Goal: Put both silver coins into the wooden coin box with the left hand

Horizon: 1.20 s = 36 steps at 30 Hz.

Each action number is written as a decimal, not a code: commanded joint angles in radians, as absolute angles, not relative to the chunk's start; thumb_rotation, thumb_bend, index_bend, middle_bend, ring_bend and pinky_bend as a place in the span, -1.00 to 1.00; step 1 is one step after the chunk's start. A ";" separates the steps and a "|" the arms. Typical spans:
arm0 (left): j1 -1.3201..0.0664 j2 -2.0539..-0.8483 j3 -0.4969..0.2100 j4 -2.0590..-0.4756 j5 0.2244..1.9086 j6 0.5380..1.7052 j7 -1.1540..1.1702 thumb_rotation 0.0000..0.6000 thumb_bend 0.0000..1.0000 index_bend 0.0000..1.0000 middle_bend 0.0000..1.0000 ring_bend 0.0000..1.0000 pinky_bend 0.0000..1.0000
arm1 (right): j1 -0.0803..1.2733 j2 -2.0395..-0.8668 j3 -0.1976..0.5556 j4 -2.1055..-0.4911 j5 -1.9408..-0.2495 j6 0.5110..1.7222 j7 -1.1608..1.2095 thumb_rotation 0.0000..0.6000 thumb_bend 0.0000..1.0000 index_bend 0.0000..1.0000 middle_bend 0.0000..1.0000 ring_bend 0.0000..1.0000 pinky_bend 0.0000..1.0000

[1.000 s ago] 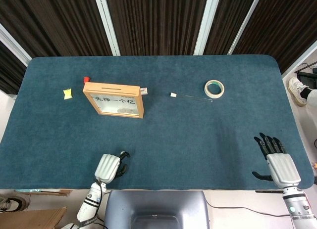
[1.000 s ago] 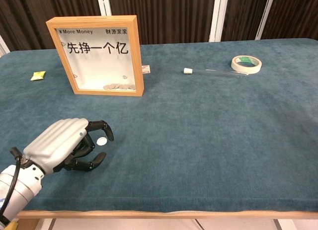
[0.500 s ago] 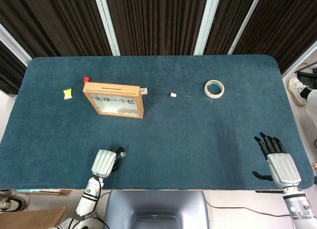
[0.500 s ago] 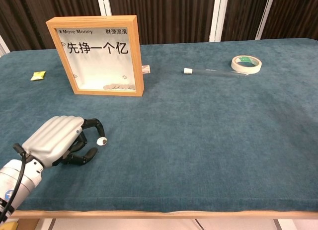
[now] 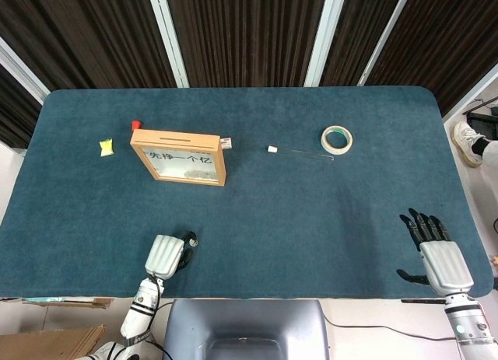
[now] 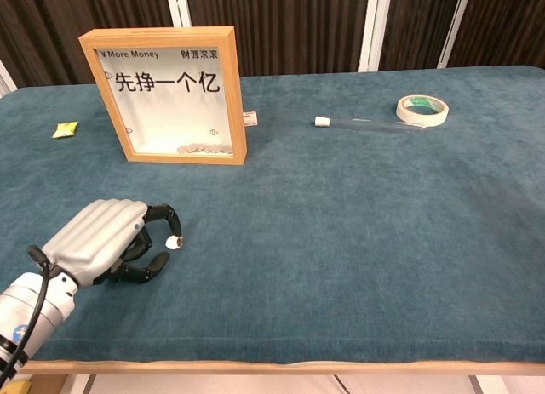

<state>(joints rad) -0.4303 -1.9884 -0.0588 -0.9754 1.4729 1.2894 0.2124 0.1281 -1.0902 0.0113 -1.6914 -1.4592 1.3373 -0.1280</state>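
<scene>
The wooden coin box (image 6: 168, 94), a glass-fronted frame with Chinese writing, stands upright at the back left; its top slot shows in the head view (image 5: 178, 138). One silver coin (image 6: 174, 242) (image 5: 192, 240) lies on the blue cloth near the front edge. My left hand (image 6: 106, 239) (image 5: 165, 256) rests just left of it with its fingers curled in; one fingertip (image 6: 169, 232) touches the coin and the thumb sits apart from it. My right hand (image 5: 433, 249) is held above the table at the front right, fingers spread, holding nothing. I see no second loose coin.
A tape roll (image 6: 421, 110) and a thin tube with a white cap (image 6: 362, 124) lie at the back right. A yellow packet (image 6: 65, 129) sits left of the box, a small red thing (image 5: 135, 124) behind it, a small white tag (image 6: 249, 117) beside it.
My left hand shifted slightly to the left; the finger that arched over the coin now touches it. The coin stayed in place. The right hand is unchanged.
</scene>
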 commanded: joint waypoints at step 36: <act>-0.438 -1.982 -0.067 -0.959 1.476 1.268 0.209 1.00 -0.23 -0.13 1.00 1.00 1.00 | 0.127 -1.091 0.012 -1.691 -1.458 1.338 -0.135 1.00 -0.65 -1.00 -1.00 -1.00 -1.00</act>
<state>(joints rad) -0.4376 -1.9818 -0.0668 -0.9586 1.4765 1.2677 0.2092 0.1273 -1.0913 0.0121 -1.6912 -1.4584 1.3376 -0.1351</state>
